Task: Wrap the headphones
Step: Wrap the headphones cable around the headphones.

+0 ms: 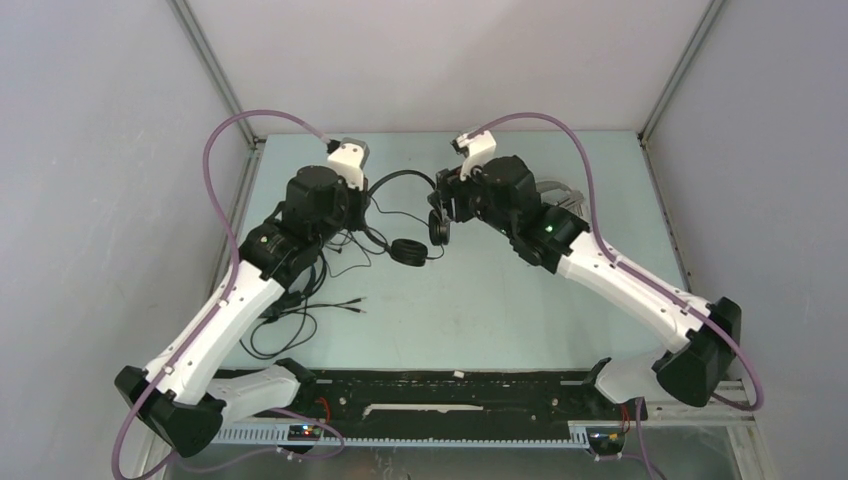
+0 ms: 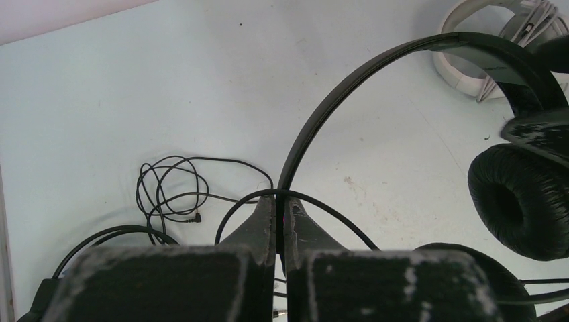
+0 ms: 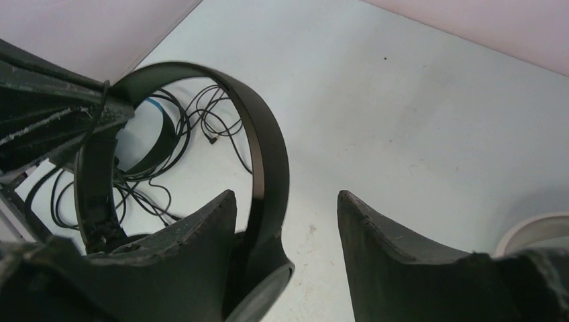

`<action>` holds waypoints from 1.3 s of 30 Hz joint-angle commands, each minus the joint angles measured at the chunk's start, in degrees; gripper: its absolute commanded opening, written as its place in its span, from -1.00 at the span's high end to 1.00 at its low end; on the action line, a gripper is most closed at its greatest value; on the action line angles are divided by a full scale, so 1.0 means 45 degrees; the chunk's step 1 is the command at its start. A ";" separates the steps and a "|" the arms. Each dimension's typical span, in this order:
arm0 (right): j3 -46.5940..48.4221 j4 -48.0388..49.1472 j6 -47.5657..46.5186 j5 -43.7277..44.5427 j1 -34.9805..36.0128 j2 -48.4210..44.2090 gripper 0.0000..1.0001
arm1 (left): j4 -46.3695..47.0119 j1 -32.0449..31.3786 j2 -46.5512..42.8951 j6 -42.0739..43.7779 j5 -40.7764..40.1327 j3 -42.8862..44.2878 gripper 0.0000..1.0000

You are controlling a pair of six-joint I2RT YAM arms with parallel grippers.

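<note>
The slim black headset (image 1: 405,178) is held up at the back middle of the table. My left gripper (image 2: 282,198) is shut on its thin headband (image 2: 349,80), with a black cable looped over the fingertips; the gripper also shows in the top view (image 1: 368,200). My right gripper (image 3: 287,194) is open around the headband's other end (image 3: 268,161), just above an ear cup (image 3: 265,298), which lies next to the left finger. The white headset (image 2: 470,67) lies beyond, partly hidden by my right arm. The blue-lined black headset (image 3: 160,127) lies among cables under my left arm.
A tangle of black cable (image 1: 300,300) with loose plugs (image 1: 355,306) lies on the table's left side by my left arm. Another cable coil (image 2: 168,191) lies on the pale table (image 2: 134,87). Walls close in at the back and sides.
</note>
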 commanded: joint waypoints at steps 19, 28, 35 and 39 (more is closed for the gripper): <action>0.0190 0.3484 -0.2616 0.1551 -0.2863 -0.0733 1.00 | 0.0973 -0.0141 -0.2287 -0.1971 0.4828 -0.0510 -0.58; -0.2825 0.8671 -0.3925 -0.0237 -0.3180 -0.2732 1.00 | 0.0406 -0.0135 -0.2108 -0.1977 0.5683 0.0803 -0.63; -0.3173 0.9098 -0.2883 -0.0177 -0.2965 -0.2861 1.00 | 0.2099 -0.0143 -0.2873 -0.0859 0.6743 -0.0552 -0.85; -0.3161 0.8672 -0.2278 -0.0276 -0.3013 -0.3040 1.00 | 0.2118 -0.0143 -0.2797 0.1002 0.6816 -0.1260 -0.86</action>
